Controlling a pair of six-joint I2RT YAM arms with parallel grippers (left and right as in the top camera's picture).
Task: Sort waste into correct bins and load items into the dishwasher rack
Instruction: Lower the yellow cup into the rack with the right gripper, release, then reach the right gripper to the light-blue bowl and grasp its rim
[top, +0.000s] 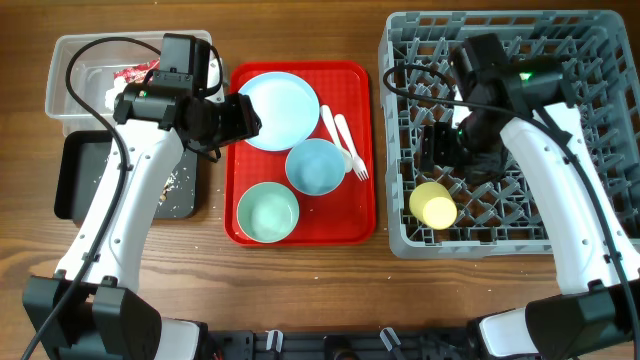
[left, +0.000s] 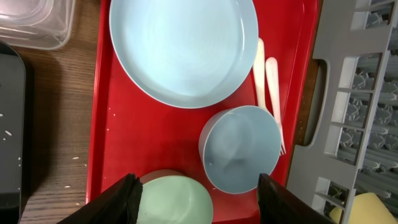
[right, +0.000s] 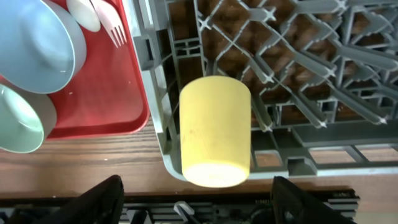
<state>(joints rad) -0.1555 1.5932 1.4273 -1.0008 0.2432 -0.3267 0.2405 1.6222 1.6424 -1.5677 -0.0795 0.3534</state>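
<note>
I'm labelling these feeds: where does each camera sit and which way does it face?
Overhead: above the table, looking straight down on red tray, dishwasher rack, left arm and right arm.
Left wrist: on the left arm, looking down at plate, blue bowl and green bowl; left gripper open at bottom edge.
Right wrist: on the right arm, looking down at yellow cup lying in the rack's corner; right gripper open at bottom.
Shared: both wrist views show the blue bowl and fork.
</note>
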